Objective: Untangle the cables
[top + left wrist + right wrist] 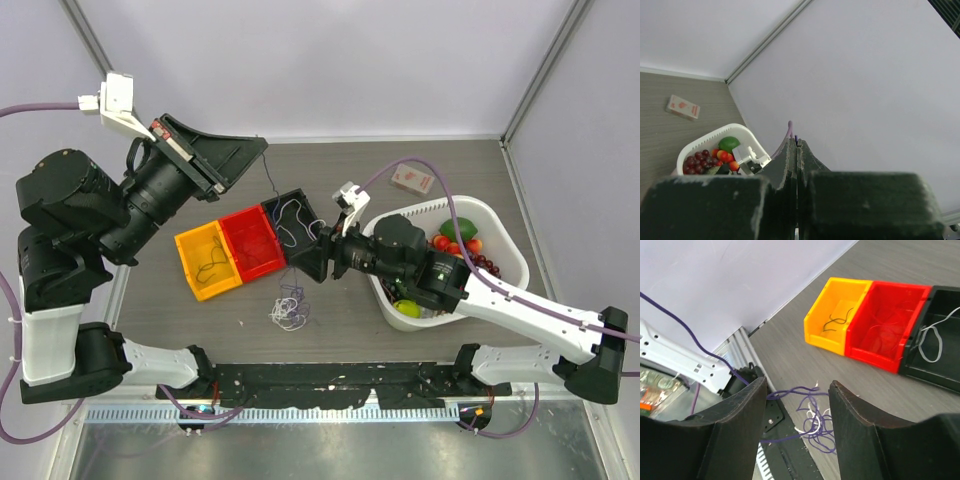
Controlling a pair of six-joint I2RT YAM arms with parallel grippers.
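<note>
The left gripper, clenched on a purple cable, is hovering before white walls. Below the released right gripper, the tangle is lying on the grey table.

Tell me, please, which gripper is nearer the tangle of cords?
Right. The right gripper hovers above the tangle; the left gripper pinches a purple cord high, far behind it.

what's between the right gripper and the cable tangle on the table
Nothing visible: the open right gripper looks straight at the tangle, only bare table around it; the bins sit off to the side.
</note>
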